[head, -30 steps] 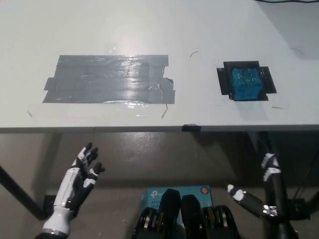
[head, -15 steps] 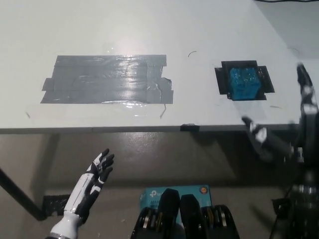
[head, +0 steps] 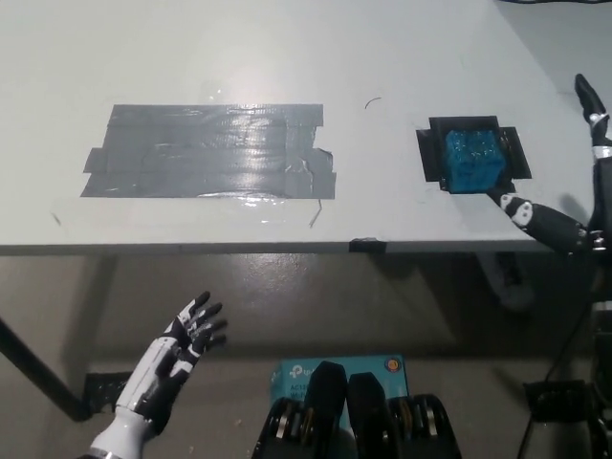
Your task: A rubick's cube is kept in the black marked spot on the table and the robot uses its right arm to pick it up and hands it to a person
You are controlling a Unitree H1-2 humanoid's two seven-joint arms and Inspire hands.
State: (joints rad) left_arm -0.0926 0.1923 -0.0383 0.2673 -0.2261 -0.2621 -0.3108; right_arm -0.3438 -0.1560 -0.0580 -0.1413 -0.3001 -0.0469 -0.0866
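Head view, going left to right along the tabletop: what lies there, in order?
Grey tape patch → short dark scratch → blue cube on its black marked spot → open right hand at the table's right edge. The open left hand is in front of the table.

right robot hand (head: 585, 182) — palm cut off by right edge | left forearm (head: 120, 430) — cropped at bottom

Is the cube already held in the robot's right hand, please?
No, the cube sits on its black spot on the table, while the open right hand is beside it.
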